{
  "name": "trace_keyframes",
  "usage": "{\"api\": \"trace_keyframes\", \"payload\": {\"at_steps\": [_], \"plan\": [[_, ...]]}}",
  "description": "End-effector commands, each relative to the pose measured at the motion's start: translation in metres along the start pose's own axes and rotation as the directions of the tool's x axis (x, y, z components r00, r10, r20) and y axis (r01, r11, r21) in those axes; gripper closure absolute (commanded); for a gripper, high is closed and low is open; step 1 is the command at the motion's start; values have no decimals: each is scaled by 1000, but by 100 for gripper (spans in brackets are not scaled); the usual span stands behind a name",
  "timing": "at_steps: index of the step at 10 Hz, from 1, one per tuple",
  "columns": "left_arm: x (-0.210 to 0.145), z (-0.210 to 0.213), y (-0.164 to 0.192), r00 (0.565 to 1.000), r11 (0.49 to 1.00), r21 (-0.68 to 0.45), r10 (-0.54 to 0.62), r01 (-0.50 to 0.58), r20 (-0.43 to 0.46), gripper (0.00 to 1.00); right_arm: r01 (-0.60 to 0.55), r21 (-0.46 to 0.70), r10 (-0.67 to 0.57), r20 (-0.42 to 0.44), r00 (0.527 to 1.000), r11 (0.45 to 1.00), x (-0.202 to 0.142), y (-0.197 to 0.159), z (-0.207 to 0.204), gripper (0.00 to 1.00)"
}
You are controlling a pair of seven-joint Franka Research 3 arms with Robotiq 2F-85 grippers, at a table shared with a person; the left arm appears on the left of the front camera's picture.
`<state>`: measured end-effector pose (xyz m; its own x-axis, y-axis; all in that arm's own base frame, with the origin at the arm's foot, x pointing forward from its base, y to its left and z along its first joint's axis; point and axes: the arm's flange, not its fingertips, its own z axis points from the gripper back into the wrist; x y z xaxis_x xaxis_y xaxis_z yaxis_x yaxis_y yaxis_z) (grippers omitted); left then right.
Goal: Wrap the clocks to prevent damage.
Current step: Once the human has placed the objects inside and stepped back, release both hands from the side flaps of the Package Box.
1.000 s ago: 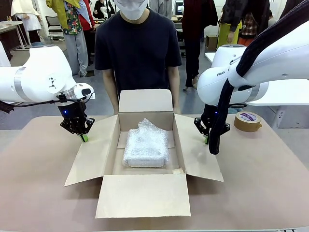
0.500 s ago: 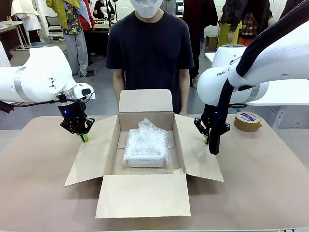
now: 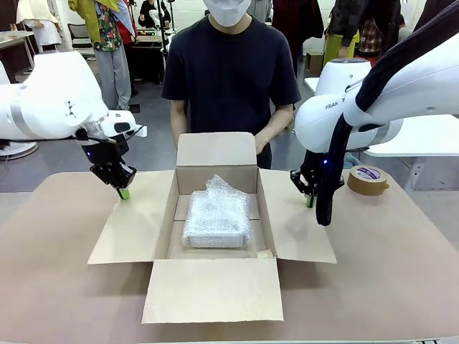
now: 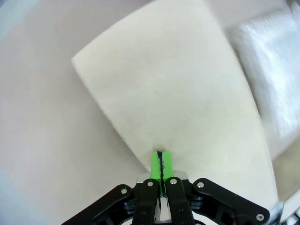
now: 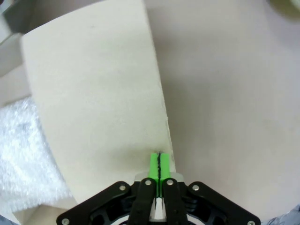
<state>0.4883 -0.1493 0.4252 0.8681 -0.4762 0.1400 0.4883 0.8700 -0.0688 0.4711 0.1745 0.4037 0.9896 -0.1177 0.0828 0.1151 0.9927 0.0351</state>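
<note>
**Whitish, flat, roughly rectangular bubble-wrap bundle of the clocks** (image 3: 216,216): lies on the floor of the open brown cardboard carton (image 3: 213,290), mid-table on the tan table (image 3: 391,276). The side and near flaps are spread outward, and the rear flap (image 3: 216,149) stands upright.

**Left gripper** (image 3: 124,193): at the carton's 10 o'clock. Jaws clenched on nothing, green pads (image 4: 155,166) pressed together, tip at the far edge of the left flap (image 4: 173,93).

**Right gripper** (image 3: 310,203): at the carton's 2 o'clock. Jaws likewise clenched and empty, tip at the far edge of the right flap (image 5: 93,93).

**Roll of brown tape** (image 3: 368,180): flat on the table at 2 o'clock, beyond the right gripper.

**Person in dark T-shirt** (image 3: 229,72): stands at 12 o'clock, behind the rear flap.
</note>
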Motion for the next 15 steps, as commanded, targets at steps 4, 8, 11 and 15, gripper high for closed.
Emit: {"api": "trace_keyframes", "payload": {"at_steps": [4,8,11,15], "plan": [[-41,151,-23,803,820,-157,-572,551,-166,99,-470,-299,509,68,858,831,-58,-34,174,99],[-73,171,-24,597,604,39,-774,796,-213,99,-589,-430,649,-9,761,684,-92,-83,204,99],[-73,163,-23,591,585,83,-793,807,-147,99,-674,-288,701,-12,713,680,-103,-114,196,99],[-63,166,-22,627,619,105,-764,779,-152,99,-638,-364,675,-34,737,678,-97,-102,200,99]]}}
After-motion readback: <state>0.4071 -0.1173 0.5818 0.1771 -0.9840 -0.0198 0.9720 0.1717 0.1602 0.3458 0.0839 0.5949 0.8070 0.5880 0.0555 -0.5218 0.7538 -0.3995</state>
